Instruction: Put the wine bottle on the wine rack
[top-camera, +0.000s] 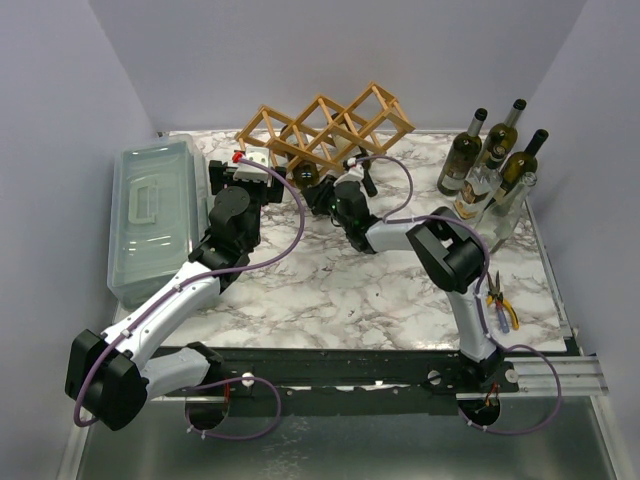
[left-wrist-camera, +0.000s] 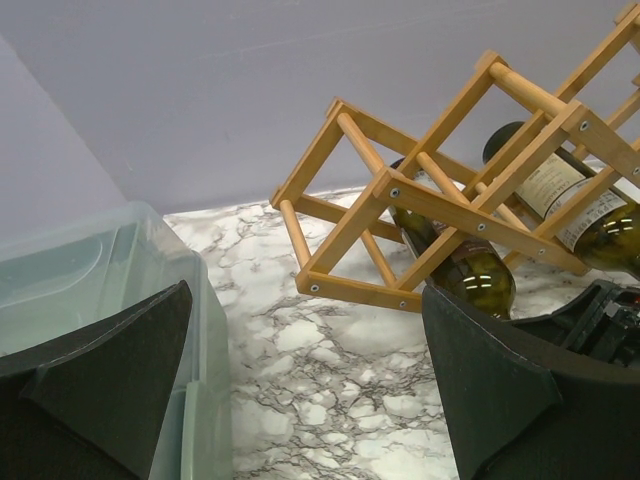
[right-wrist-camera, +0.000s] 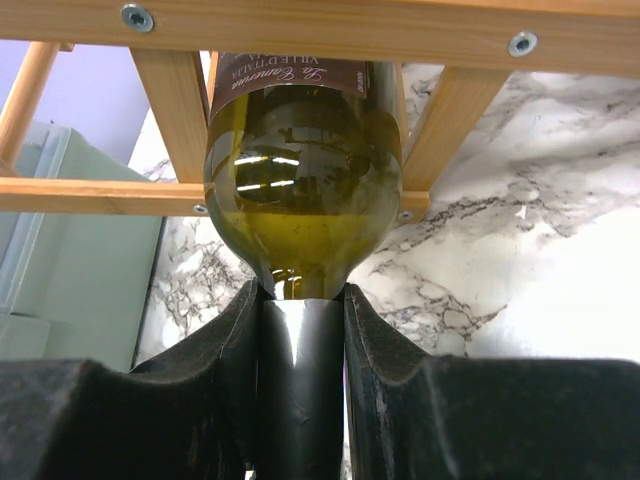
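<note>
The wooden wine rack (top-camera: 325, 128) stands at the back middle of the marble table. My right gripper (top-camera: 328, 192) is shut on the foil-covered neck of a green wine bottle (right-wrist-camera: 300, 190). The bottle's body lies inside a lower cell of the rack (right-wrist-camera: 300, 25). In the left wrist view the bottle (left-wrist-camera: 465, 265) lies in the rack (left-wrist-camera: 440, 195), and a second labelled bottle (left-wrist-camera: 580, 205) lies in the neighbouring cell. My left gripper (left-wrist-camera: 310, 400) is open and empty, high over the table just left of the rack, also seen from above (top-camera: 245, 172).
A grey-green lidded plastic box (top-camera: 150, 215) lies along the left edge, next to the left gripper (left-wrist-camera: 110, 280). Several upright bottles (top-camera: 495, 160) stand at the back right. Yellow-handled pliers (top-camera: 500, 300) lie near the right edge.
</note>
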